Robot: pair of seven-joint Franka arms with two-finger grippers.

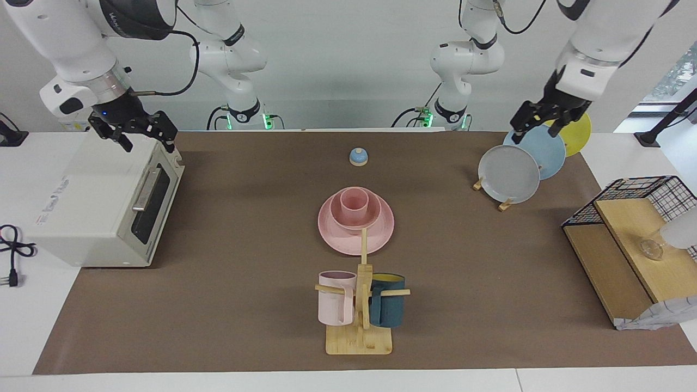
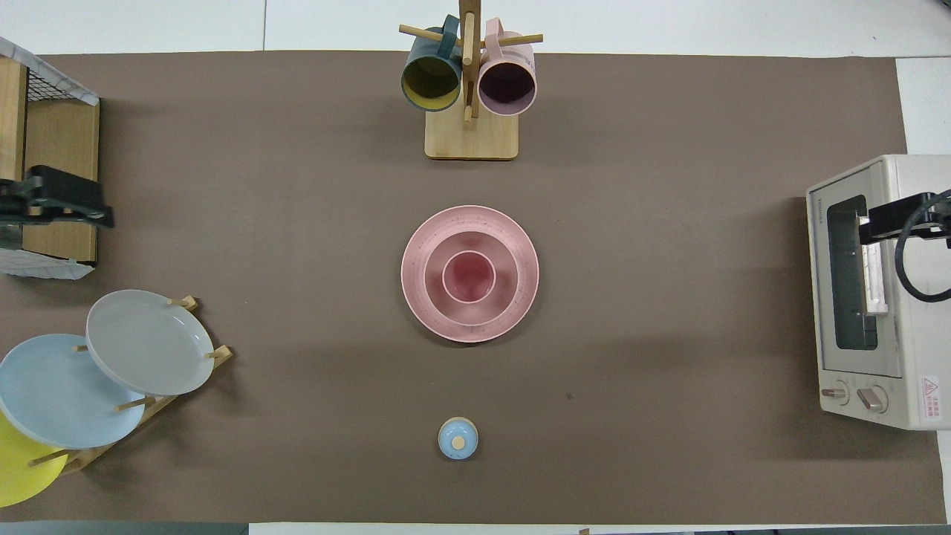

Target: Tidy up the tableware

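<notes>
My matt pink plate (image 1: 333, 238) sits smooth and faintly speckled at mid-table, the bowl (image 1: 337, 219) on it and the cup (image 1: 354, 202) in that bowl sharing the same dull, unglazed-looking finish. All rest on a flat brown mat (image 1: 245, 305) that looks like paper or felt. Farther from me than the plate, the mug stand (image 1: 359, 340) is pale bare wood. Toward my right arm's end from the plate, the toaster oven (image 1: 90, 204) is cream painted metal with a dark glass door. Toward my left arm's end, the basket (image 1: 653, 190) is black wire over light wood boards.
</notes>
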